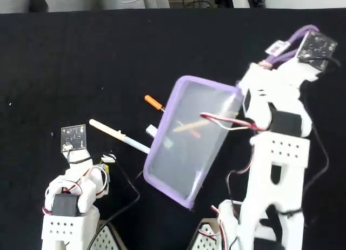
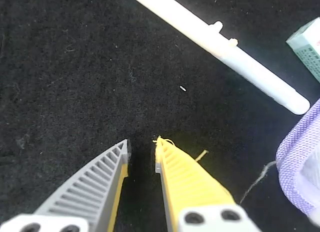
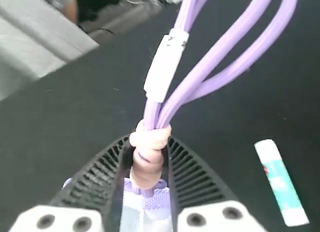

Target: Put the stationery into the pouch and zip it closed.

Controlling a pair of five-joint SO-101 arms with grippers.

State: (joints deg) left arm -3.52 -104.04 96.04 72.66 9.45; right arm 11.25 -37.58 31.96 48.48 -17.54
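Observation:
A clear pouch (image 1: 189, 147) with purple trim hangs tilted above the table, with a pencil-like item (image 1: 189, 126) beneath it. My right gripper (image 1: 263, 65) is shut on the pink knot (image 3: 148, 157) at the base of its purple strap (image 3: 220, 56). On the cloth lie a white pen (image 1: 119, 135), an orange pen (image 1: 154, 103) and a small eraser (image 1: 152, 131). My left gripper (image 2: 142, 142) hovers low over the cloth, slightly open with nothing in it, short of the white pen (image 2: 225, 51). The eraser (image 2: 307, 44) and a pouch corner (image 2: 297, 162) sit beside it.
Black cloth (image 1: 81, 61) covers the table up to its far edge. The right arm's white body (image 1: 275, 153) stands beside the pouch. A white and teal stick (image 3: 280, 182) lies on the cloth below the right gripper.

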